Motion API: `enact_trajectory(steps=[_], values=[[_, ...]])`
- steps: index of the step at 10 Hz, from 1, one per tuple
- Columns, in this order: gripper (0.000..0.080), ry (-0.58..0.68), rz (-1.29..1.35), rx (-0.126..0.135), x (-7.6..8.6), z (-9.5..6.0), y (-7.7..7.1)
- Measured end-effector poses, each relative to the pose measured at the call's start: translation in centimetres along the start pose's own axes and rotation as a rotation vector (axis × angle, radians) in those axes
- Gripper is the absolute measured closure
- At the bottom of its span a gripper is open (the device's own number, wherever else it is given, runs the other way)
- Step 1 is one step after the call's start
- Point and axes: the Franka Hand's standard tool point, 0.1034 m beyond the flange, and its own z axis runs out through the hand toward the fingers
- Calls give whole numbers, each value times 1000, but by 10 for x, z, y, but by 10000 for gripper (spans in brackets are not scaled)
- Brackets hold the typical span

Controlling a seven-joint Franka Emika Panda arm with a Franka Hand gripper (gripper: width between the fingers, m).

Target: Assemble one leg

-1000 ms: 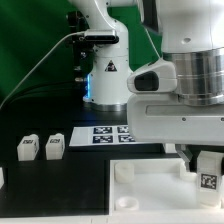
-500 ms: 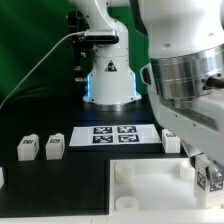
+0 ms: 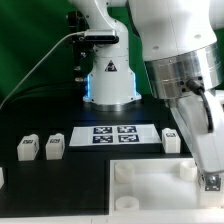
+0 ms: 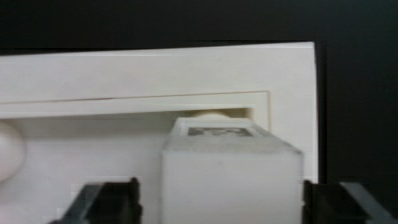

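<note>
My gripper point(image 3: 207, 172) is opening around a leg point(image 3: 211, 181), a stubby white block with a tag on its face, at the exterior view's right. The leg stands at the near right corner of the large white square piece point(image 3: 150, 186). In the wrist view the leg point(image 4: 231, 165) stands between the two dark fingers point(image 4: 107, 205) of the gripper point(image 4: 226, 208), with the white square piece point(image 4: 160, 75) behind it. Two more legs point(image 3: 27, 149) point(image 3: 55, 147) stand on the exterior view's left, and another leg point(image 3: 172, 141) stands beside the marker board.
The marker board point(image 3: 115, 135) lies on the black table in front of the arm's base point(image 3: 108, 85). A further white part point(image 3: 2, 178) shows at the exterior view's left edge. A cable point(image 3: 40, 60) runs down from the arm to the left.
The wrist has turned and tilted, and the leg has stayed about where it was, by the white piece's corner.
</note>
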Motion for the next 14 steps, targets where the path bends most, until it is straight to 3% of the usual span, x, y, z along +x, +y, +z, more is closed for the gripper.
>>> enact_trajectory(steps=[1,2,3,4,7,8,10,11,13,14], values=[[227,0,-51,0,0,0,0],[227,4,-130,-5,-2,1,1],[166,11,-243,-15,-6,0,1],[154,34,-434,-46,-13,-2,0],[151,33,-758,-48,-11,-2,-1],[151,48,-906,-66,-10,-2,0],[151,87,-1295,-131,-11,-1,-1],[151,88,-1451,-147,-12,-1,-3],[151,82,-1479,-146,-13,-1,-3],[263,82,-1477,-146,-13,-1,-3]])
